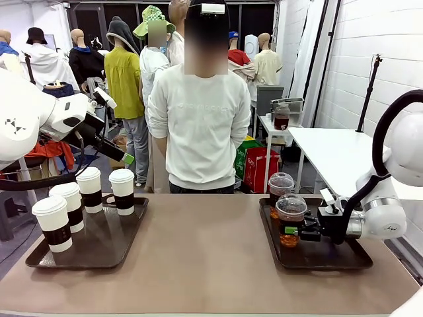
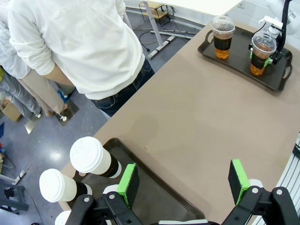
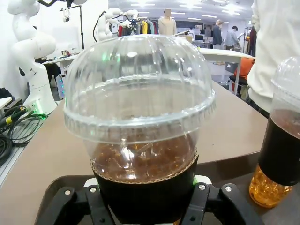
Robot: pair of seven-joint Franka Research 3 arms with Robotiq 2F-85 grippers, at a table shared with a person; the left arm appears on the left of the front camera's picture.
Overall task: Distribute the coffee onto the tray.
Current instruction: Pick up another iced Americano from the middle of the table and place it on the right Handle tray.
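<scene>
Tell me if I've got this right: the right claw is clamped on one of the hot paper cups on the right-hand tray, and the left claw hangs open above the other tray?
Not quite. The right gripper is clamped on a clear dome-lidded iced coffee, not a paper cup, as the right wrist view shows. The left gripper does hang open above the left tray.

White brick wall (image 1: 370, 59), white side table (image 1: 330, 148), grey floor (image 2: 47, 145).
</scene>
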